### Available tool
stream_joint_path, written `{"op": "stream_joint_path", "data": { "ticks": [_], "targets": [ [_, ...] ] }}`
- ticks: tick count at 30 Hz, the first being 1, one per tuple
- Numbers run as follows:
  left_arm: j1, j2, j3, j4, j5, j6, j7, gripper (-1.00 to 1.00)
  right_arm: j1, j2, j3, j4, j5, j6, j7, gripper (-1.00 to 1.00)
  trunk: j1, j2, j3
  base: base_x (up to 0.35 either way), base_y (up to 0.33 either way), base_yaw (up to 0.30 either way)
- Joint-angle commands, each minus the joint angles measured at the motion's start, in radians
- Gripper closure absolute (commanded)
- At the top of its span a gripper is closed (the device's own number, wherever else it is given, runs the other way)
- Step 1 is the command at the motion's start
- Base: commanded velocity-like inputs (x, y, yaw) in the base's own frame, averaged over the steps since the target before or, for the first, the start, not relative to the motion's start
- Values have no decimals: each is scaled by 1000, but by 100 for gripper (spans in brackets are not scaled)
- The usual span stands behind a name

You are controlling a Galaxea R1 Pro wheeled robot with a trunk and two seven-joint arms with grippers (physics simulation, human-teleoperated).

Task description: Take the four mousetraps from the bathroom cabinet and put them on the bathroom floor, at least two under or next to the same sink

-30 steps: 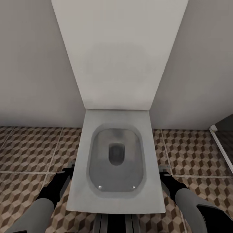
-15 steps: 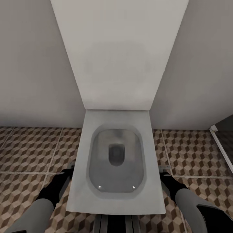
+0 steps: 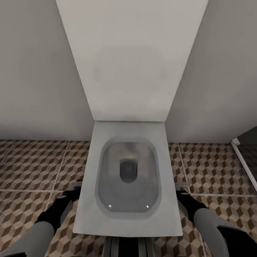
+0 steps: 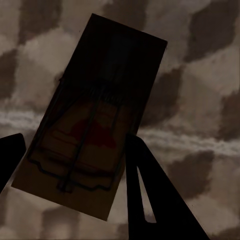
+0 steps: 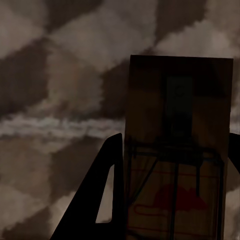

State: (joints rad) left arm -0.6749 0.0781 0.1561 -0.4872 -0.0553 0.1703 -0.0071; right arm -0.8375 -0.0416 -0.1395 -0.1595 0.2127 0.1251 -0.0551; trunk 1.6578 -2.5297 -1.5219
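Observation:
A mousetrap, a dark-brown slab with a wire bail and a red mark, sits tilted between the fingers of my left gripper, which is shut on it just above the bathroom floor. My right gripper is shut on a second mousetrap over the same cube-pattern tiles. In the head view my left gripper hangs low at the toilet's left side and my right gripper at its right side, both partly hidden by the toilet's rim. The cabinet and the sink are out of view.
A white square toilet with its lid raised against the grey wall stands straight ahead between my arms. A pale frame edge runs along the floor at the far right. Tiled floor lies on both sides.
My left arm has drawn back and down a little beside the toilet. The right arm and the toilet have not moved.

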Motion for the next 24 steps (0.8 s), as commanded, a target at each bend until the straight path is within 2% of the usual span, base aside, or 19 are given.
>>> {"op": "stream_joint_path", "data": {
  "ticks": [1,24],
  "targets": [
    [0,1,3,-1,-5,4,-1,100,0,0,-8,-2,10,5,0,100,0,0,-1,0,0,0],
    [0,10,3,36,-2,-13,-2,100,0,1,-8,0,10,4,0,100,0,0,-1,0,0,0]
  ]
}}
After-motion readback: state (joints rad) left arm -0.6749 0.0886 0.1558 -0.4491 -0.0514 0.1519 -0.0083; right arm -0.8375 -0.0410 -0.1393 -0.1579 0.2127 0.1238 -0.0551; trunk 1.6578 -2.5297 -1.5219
